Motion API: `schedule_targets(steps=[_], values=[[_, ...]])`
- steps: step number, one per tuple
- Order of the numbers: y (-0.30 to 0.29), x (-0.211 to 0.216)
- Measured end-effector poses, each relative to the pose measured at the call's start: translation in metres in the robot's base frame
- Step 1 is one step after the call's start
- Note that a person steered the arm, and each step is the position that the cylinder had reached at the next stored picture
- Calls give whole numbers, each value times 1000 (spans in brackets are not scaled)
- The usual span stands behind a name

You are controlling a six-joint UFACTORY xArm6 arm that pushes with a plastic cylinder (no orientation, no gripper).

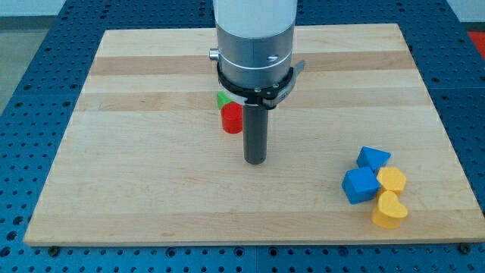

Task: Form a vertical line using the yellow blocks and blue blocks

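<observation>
1. No brand, label or writing is showing legibly anywhere in the camera view; the metal collar above the rod is looking plain.
2. My tip [255, 161] is resting on the desk [151, 189], near the middle of the wood.
3. The arm is carrying no hand, only the straight dark rod, so nothing is being clamped or spread.
4. A red block [232, 119], apparently a cylinder, is sitting just beside the rod, up and toward the view's left of my tip; a green block [223, 99] is peeking out behind it, mostly hidden by the arm.
5. The task blocks are lying well apart from my tip, toward the view's right and bottom: a blue triangular block [373, 158], a blue cube [360, 185], a yellow block [392, 180] and a yellow heart-shaped block [389, 211].
6. These four are clustering tightly, neighbours touching or nearly so.
7. The yellow heart-shaped block is sitting near the desk's bottom edge, and the cluster is lying close to the right edge.
8. Bare wood is stretching between my tip and the cluster, and across the whole left half.
</observation>
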State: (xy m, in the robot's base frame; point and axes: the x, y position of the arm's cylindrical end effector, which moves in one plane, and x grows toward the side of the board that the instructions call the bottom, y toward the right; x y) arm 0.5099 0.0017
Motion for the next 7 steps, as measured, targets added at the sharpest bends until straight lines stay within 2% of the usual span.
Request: schedule_targets(steps=[2, 3, 4, 7], values=[[14, 85], [46, 109], [80, 109], [89, 109]])
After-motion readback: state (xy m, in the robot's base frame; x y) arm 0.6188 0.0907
